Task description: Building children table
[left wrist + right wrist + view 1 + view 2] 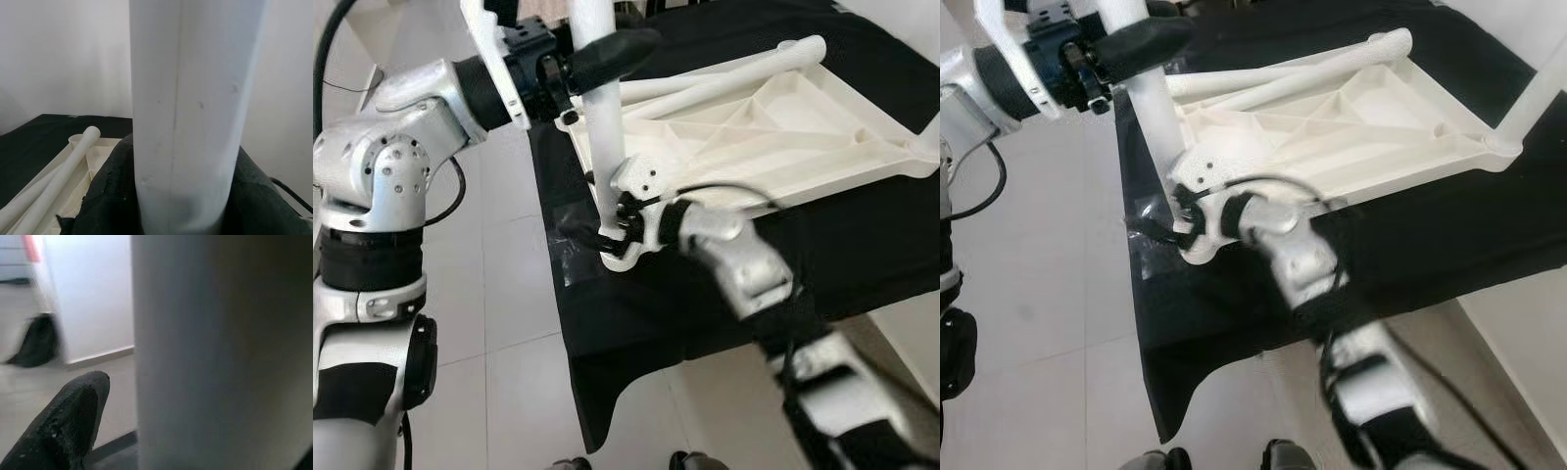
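Note:
An upside-down white plastic tabletop lies on a black cloth. A white table leg stands upright at its near left corner. My left gripper is shut on the leg high up; the leg sits against a black finger. My right gripper is open beside the same leg at its base, by the corner socket; the leg stands close beside one finger. Two loose legs lie across the tabletop. Another leg stands in the right corner.
The black cloth hangs over the surface's near edge. A clear plastic patch lies on it near the leg's base. Pale tiled floor runs along the left. My feet show at the bottom edge.

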Tool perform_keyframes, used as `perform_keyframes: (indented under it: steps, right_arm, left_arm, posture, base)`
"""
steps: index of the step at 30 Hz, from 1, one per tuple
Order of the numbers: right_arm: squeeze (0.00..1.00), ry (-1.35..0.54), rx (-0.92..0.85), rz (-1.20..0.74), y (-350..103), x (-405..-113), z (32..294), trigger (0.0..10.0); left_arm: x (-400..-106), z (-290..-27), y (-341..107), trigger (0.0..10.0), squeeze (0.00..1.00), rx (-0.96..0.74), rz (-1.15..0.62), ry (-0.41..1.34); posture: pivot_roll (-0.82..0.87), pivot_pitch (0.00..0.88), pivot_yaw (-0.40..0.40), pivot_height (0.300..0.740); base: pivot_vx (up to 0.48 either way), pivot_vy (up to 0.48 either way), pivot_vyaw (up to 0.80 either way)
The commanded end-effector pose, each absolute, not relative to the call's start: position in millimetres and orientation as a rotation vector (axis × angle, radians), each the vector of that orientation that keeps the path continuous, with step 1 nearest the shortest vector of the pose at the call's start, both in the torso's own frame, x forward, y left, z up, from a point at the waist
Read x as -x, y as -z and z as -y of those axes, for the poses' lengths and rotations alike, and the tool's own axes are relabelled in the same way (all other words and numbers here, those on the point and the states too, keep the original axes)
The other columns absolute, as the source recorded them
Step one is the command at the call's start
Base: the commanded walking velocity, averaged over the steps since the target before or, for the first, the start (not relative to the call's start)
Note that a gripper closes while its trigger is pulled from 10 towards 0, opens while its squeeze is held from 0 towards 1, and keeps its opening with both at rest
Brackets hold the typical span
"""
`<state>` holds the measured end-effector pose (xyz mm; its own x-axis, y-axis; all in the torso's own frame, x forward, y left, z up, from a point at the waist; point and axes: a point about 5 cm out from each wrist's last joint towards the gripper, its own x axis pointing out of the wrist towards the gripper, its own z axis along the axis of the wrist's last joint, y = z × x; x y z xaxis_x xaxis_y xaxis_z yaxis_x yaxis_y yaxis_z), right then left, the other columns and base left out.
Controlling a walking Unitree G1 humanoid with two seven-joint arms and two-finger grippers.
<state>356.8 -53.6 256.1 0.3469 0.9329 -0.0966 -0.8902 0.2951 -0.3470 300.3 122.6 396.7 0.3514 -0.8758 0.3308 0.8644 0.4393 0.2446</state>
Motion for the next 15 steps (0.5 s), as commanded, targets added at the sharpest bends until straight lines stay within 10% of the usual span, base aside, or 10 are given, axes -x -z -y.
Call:
perform_keyframes:
  steps: [1,4,6,15]
  right_arm:
    - [0.0,-1.379,0.321,0.124,-263,-354,40,10.0]
    - [0.0,-1.408,0.304,0.121,-265,-355,41,10.0]
    - [0.0,-1.422,0.283,0.1,-267,-362,41,0.0]
    - [0.0,-1.511,0.262,0.077,-268,-366,42,0.0]
  left_arm:
    - [-297,-105,-381,0.0,0.0,-0.007,0.366,1.234]
    - [-297,-105,-381,0.0,0.0,-0.006,0.367,1.233]
    - [-296,-105,-381,0.0,0.0,-0.003,0.371,1.232]
    - [-294,-103,-381,0.0,0.0,0.0,0.376,1.238]
  posture:
    - [0.04,0.206,0.051,0.74]
    - [0.04,0.206,0.05,0.74]
    - [0.04,0.21,0.049,0.74]
    - [0.04,0.212,0.045,0.74]
  base:
    - [0.0,0.0,0.0]
    - [0.0,0.0,0.0]
    - [0.0,0.0,0.0]
    - [0.0,0.0,0.0]
